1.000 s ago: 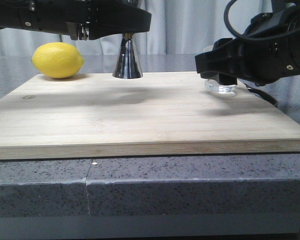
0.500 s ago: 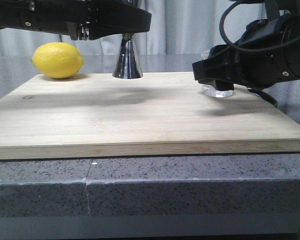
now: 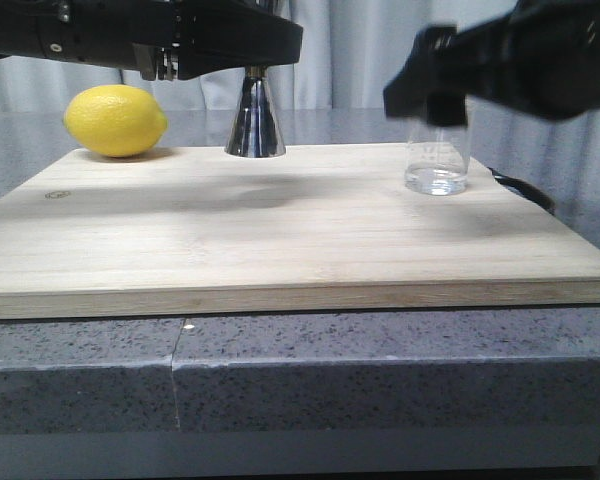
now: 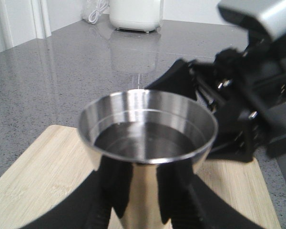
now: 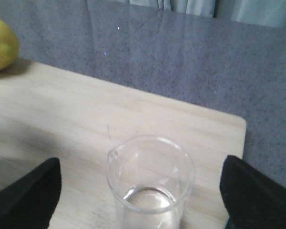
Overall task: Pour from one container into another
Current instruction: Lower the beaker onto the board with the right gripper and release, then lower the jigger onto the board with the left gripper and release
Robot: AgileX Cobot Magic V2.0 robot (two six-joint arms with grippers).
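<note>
The steel jigger [image 3: 255, 125] stands at the back middle of the wooden board [image 3: 280, 230]. My left gripper [image 3: 250, 52] is shut on its upper part. In the left wrist view the jigger [image 4: 148, 129] holds dark liquid in its top cup, and my left gripper [image 4: 145, 198] grips it from both sides. The clear glass beaker [image 3: 437, 162] stands upright on the board's right side. My right gripper [image 3: 435, 95] hovers blurred above it. In the right wrist view the beaker [image 5: 150, 183], lip turned toward the lemon, sits apart from both fingers of my open right gripper [image 5: 142, 193].
A yellow lemon [image 3: 115, 120] lies at the board's back left corner. The board rests on a grey speckled counter [image 3: 280, 380] with a seam. A white appliance [image 4: 136, 14] stands far back on the counter. A black cable [image 3: 525, 190] trails off the board's right edge.
My right gripper has let go of the beaker and risen above it. The beaker now stands free on the board. The left arm and jigger have not moved.
</note>
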